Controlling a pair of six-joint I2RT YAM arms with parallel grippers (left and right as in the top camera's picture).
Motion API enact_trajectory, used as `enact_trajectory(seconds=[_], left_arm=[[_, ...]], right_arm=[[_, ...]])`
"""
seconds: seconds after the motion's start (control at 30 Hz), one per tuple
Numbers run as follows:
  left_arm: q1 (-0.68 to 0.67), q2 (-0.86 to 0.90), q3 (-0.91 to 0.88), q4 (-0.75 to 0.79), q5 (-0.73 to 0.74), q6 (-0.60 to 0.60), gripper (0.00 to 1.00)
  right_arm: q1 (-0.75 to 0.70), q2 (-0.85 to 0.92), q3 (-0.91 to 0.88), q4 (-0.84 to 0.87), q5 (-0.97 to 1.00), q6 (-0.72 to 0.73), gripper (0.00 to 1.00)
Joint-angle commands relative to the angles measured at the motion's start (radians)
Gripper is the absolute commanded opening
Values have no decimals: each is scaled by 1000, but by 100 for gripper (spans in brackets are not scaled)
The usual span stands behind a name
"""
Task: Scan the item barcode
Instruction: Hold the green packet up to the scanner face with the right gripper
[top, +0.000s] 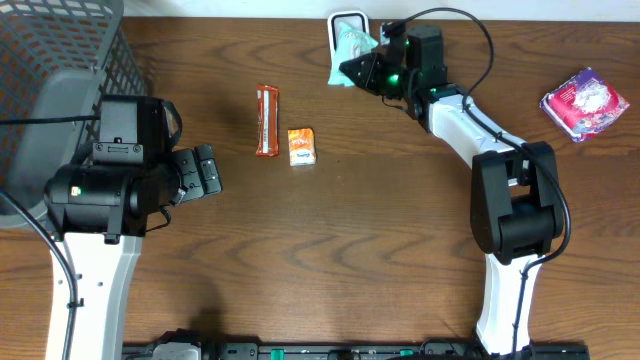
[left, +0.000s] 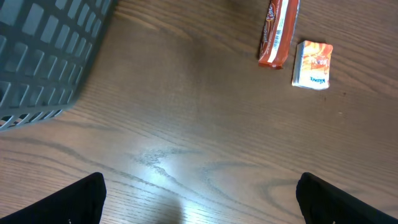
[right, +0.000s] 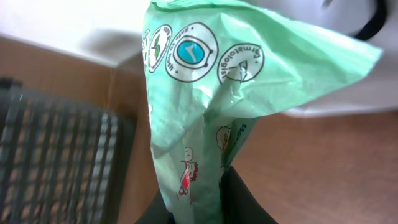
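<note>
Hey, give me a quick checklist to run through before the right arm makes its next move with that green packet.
1. Grip: right gripper shut on the green plastic packet: ok.
2. Barcode turned toward the white device at the table's far edge: cannot tell; the right wrist view shows only round logos.
3. Packet close to that device, seen from overhead: ok.
4. Left gripper open, empty and away from the right arm: ok.
5. Red bar wrapper and small orange box lie mid-table, apart from the packet: ok.
</note>
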Motion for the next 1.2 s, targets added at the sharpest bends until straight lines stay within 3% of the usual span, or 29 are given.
enact_trajectory(seconds=[0.0,0.4,0.67,1.17], left_arm=[[1,-2,4,-2,-2,-13,98],[1,-2,4,-2,-2,-13,98],[1,-2,4,-3,-2,-13,98],[1,-2,4,-2,-2,-13,98]], right_arm=[[8,5,22,33,124,17,1],[24,45,59,115,126,98,1],[24,199,274,16,70,94,1],[-1,209,427,-220,86,3,1]])
